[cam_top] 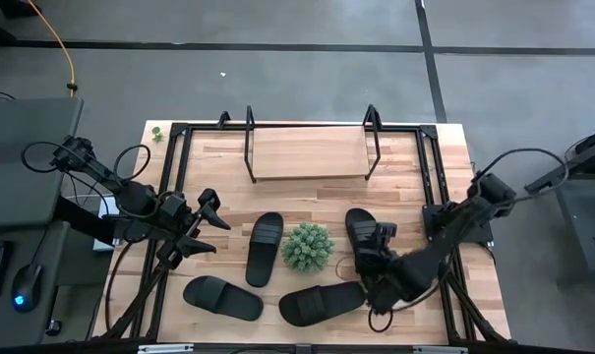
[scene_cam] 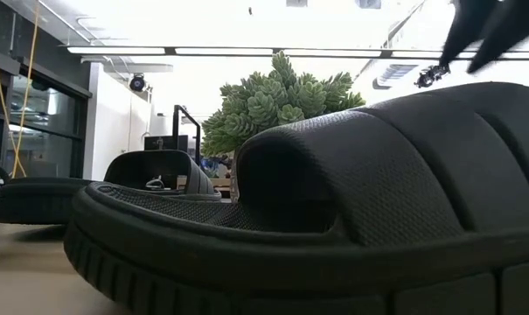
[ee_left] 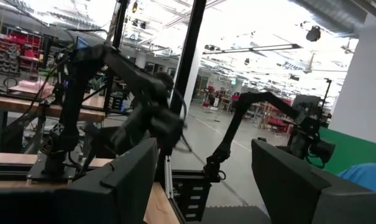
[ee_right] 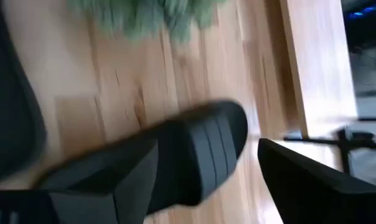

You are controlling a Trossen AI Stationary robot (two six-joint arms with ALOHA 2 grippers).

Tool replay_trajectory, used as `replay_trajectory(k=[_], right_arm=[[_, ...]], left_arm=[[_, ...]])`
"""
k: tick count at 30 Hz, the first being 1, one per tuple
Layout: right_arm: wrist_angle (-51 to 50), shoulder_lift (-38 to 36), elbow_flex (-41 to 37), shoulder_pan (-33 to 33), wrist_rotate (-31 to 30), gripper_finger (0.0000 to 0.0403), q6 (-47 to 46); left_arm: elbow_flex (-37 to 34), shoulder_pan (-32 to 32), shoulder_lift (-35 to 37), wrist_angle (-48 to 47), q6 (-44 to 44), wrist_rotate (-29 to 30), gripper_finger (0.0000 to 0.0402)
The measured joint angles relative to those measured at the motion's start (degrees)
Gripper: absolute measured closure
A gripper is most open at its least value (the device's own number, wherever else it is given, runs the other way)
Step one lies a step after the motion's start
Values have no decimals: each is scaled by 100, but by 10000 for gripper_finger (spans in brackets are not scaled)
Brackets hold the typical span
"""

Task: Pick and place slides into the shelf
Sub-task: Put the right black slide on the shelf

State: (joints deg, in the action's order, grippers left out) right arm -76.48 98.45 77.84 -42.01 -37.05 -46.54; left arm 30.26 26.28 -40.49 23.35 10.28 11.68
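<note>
Several black slides lie soles down on the wooden table. One (cam_top: 265,248) is left of the green plant, two (cam_top: 222,297) (cam_top: 322,303) are near the front edge, and one (cam_top: 359,228) is right of the plant. My right gripper (cam_top: 379,239) (ee_right: 207,146) is open and slants down over that last slide (ee_right: 203,146), both fingers well above it. My left gripper (cam_top: 204,221) (ee_left: 200,180) is open in the air at the table's left. The shelf (cam_top: 312,152) stands at the far edge with its plank bare. My right gripper is open over the strap (ee_right: 206,134) of the slide right of the plant, coming from above at a slant. That slide lies flat on the table. Neither finger touches it.
The round green plant (cam_top: 308,246) (scene_cam: 281,96) sits between two slides, close to my right gripper. The front slide (scene_cam: 334,201) fills the low view. Black frame rails (cam_top: 179,167) run along the table's sides. There is bare wood between the shelf and the slides.
</note>
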Motion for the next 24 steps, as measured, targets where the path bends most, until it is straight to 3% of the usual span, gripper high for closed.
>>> replay_trajectory(k=[4, 15, 24], right_arm=[[-380, 377, -2, -100, 8, 131, -280], [-258, 853, 0, -114, 323, 131, -607], [-167, 872, 0, -74, 213, 131, -103]], left_arm=[[0, 0, 0, 0, 0, 150, 156], [0, -2, 0, 4, 0, 190, 156], [0, -2, 0, 4, 0, 197, 156]])
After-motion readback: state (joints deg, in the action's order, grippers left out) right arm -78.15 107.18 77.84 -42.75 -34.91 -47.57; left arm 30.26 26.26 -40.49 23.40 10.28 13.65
